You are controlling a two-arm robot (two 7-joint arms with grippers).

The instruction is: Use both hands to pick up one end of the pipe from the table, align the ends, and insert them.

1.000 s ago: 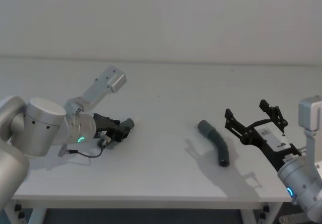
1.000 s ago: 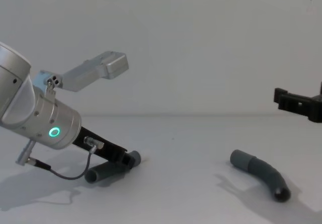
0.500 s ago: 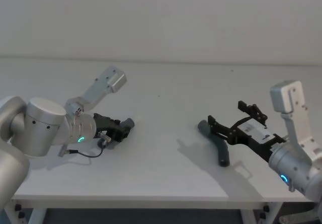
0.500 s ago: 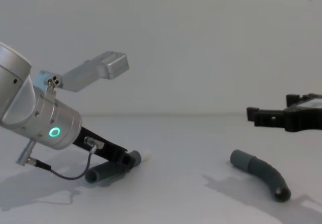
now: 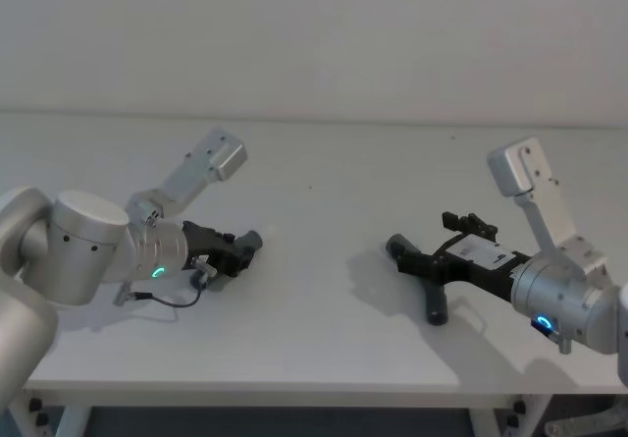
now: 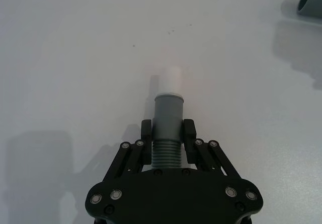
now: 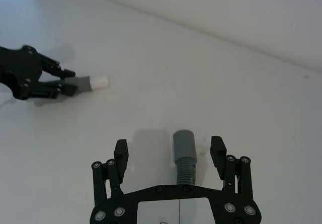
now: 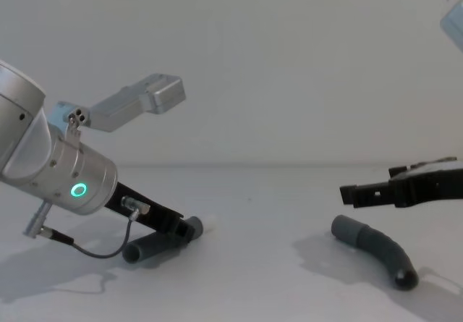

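Observation:
The lighter, shorter pipe piece (image 5: 251, 242) lies low on the table's (image 5: 324, 339) left side, and my left gripper (image 5: 245, 249) is shut on its ribbed part just behind the cuff (image 6: 168, 114). Its whitish tip (image 6: 169, 80) points forward past the fingers (image 6: 189, 132). On the right, the darker bent piece (image 5: 433, 297) lies flat on the table. My right gripper (image 5: 429, 242) hangs open just above its wider cuff end (image 7: 183, 143), one finger (image 7: 121, 152) on each side of it. From the chest, that gripper (image 8: 365, 188) sits a little above the dark piece (image 8: 376, 251).
A plain white wall rises behind the white table. The table's front edge (image 5: 294, 386) runs close below both arms. Bare tabletop separates the two pipe pieces. The left arm's cable (image 8: 87, 248) loops down beside the lighter piece.
My right gripper has swung left and down from the table's right edge and now sits over the darker piece's cuff end. The left gripper and its piece have stayed put.

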